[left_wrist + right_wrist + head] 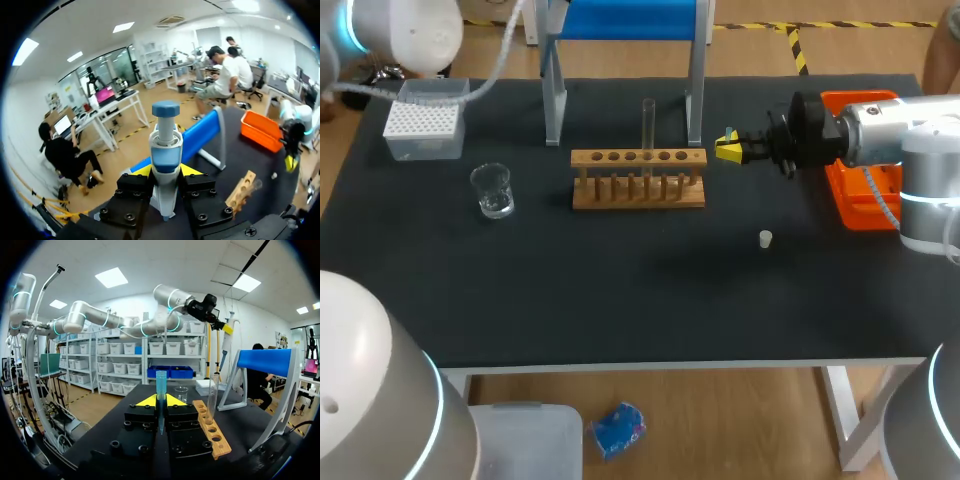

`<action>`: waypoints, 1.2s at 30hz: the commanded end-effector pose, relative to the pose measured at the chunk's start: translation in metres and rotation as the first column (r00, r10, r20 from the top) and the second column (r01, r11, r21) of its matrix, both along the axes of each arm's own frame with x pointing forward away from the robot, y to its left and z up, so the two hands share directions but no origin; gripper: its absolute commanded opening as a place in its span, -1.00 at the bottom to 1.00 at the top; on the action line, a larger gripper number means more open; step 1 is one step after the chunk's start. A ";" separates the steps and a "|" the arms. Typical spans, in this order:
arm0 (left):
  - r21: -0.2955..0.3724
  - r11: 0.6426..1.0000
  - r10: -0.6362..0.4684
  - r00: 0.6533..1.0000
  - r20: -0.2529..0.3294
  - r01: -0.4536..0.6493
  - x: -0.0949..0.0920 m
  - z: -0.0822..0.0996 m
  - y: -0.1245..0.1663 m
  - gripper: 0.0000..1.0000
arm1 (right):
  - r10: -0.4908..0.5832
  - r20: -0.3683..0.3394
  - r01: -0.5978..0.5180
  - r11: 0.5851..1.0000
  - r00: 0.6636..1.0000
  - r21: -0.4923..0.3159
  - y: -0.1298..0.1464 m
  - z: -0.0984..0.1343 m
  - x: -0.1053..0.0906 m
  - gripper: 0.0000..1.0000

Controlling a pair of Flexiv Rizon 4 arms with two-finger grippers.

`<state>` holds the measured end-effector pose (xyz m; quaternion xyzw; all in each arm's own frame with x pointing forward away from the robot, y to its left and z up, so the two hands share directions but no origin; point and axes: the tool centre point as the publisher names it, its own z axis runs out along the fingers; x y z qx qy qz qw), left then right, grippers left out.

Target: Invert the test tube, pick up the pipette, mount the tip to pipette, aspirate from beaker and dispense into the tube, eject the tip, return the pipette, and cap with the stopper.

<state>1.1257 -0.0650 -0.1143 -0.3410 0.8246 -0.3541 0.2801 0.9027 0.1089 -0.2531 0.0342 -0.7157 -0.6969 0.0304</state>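
**Both grippers loaded: pipette and tip**

Left gripper (166, 172): clamped on the blue-and-white pipette (165, 150), raised above the table (620, 300).
Right gripper (160, 401): clamped on a blue pipette tip (160, 382), just beside the wooden rack (638, 180).
Test tube (647, 125): upright in the rack.
Beaker (493, 190), stopper (766, 238): on the table, well apart.

The head camera sits above and behind, looking steeply down on the whole table (620, 300), from near edge to far edge. The left wrist camera hangs high over the table's left side. It looks past the pipette (165, 150) gripped in the left gripper (166, 171), down and across toward the right edge. The right wrist camera is low, close to the tabletop near the right edge, and faces the left edge past the tip (160, 385) pinched in the right gripper (160, 401). All three views share the wooden rack (638, 180).
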 end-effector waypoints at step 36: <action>-0.169 0.897 -0.416 0.909 -0.013 0.408 -0.138 -0.011 -0.007 -1.00 | -0.002 0.001 0.002 1.000 1.000 -0.002 0.000 0.001 -0.001 -1.00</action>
